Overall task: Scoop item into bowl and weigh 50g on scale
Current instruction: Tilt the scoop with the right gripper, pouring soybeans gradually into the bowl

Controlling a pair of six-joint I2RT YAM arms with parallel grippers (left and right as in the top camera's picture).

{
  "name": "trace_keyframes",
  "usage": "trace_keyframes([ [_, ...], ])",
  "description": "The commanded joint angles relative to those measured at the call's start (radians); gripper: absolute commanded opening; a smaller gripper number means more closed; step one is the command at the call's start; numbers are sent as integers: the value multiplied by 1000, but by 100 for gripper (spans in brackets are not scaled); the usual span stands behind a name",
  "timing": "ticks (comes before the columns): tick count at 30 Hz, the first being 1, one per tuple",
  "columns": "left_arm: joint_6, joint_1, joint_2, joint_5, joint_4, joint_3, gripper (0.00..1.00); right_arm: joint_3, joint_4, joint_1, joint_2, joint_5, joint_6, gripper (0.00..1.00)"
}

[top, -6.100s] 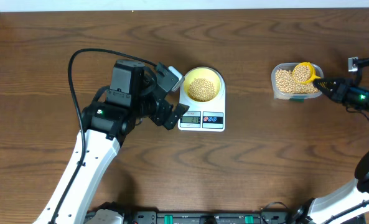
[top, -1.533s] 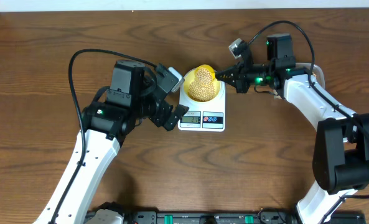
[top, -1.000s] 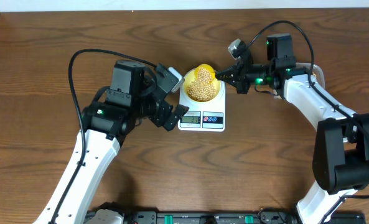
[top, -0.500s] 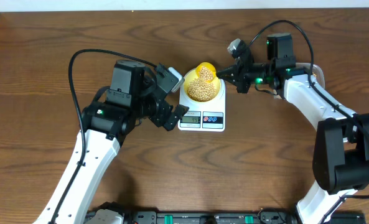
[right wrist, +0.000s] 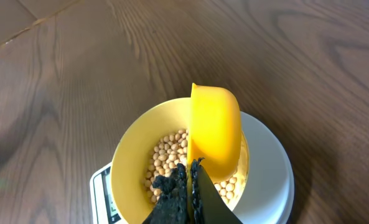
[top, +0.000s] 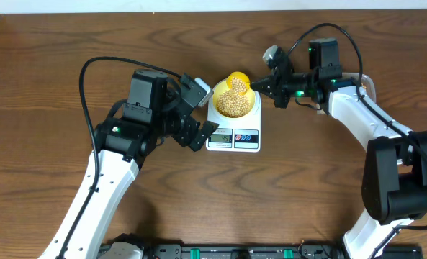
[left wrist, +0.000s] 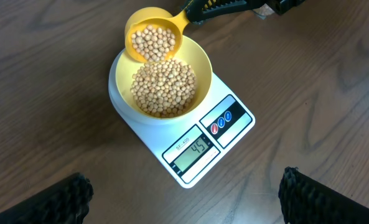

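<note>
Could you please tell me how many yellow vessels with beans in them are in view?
2: the pale-yellow bowl on the scale, and the yellow scoop tilted over its rim in the right pincer. Others may be hidden.

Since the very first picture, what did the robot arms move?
The right gripper, shut on the yellow scoop, carried it leftward to above the bowl on the scale. It then tipped the scoop sideways over the beans. The left gripper stayed open beside the scale. The bowl and scale did not move.
</note>
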Motion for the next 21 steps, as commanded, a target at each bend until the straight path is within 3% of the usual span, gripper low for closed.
trace_keyframes([
  [1, 13, 3, -4, -9, 0, -5, 98, -1, 3, 6, 5, -10, -50, 1],
  [21, 13, 3, -4, -9, 0, -5, 98, -1, 3, 33, 5, -10, -111, 1],
])
